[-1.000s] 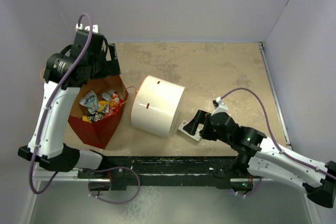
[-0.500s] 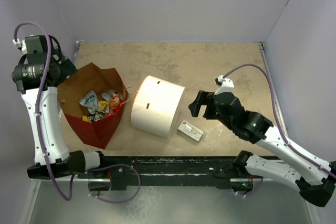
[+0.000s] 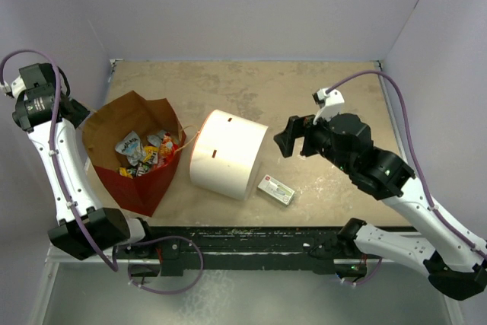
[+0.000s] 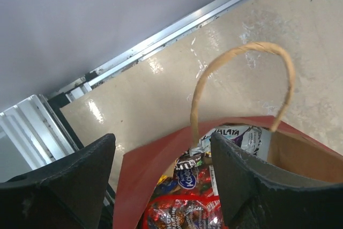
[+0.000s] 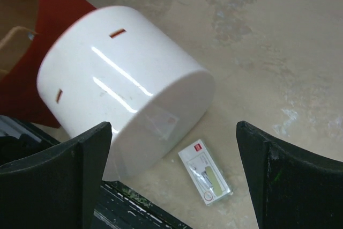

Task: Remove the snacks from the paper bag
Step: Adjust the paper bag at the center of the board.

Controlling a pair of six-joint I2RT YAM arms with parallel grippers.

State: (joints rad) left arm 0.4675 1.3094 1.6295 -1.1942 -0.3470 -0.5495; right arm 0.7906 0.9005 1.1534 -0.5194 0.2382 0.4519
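The paper bag (image 3: 135, 188) stands open at the left of the table, red outside and brown inside, with a twisted handle (image 4: 241, 52). The snacks (image 3: 146, 150) lie inside it. In the left wrist view I see a red cookie bag (image 4: 182, 213), a brown candy pack (image 4: 188, 164) and a pale wrapper (image 4: 244, 138). My left gripper (image 4: 161, 138) is open and empty, raised beside the bag's rim. Its wrist (image 3: 38, 100) is at the far left. My right gripper (image 3: 293, 138) is open and empty, raised right of the white cylinder.
A big white cylinder (image 3: 228, 154) lies on its side next to the bag and also shows in the right wrist view (image 5: 123, 79). A small flat white-and-green box (image 3: 275, 189) lies by its near right end, below my right gripper (image 5: 172, 127). Walls enclose the table.
My left arm has swung from above the bag's far edge out to the far left. My right gripper has lifted up and back from the small box.
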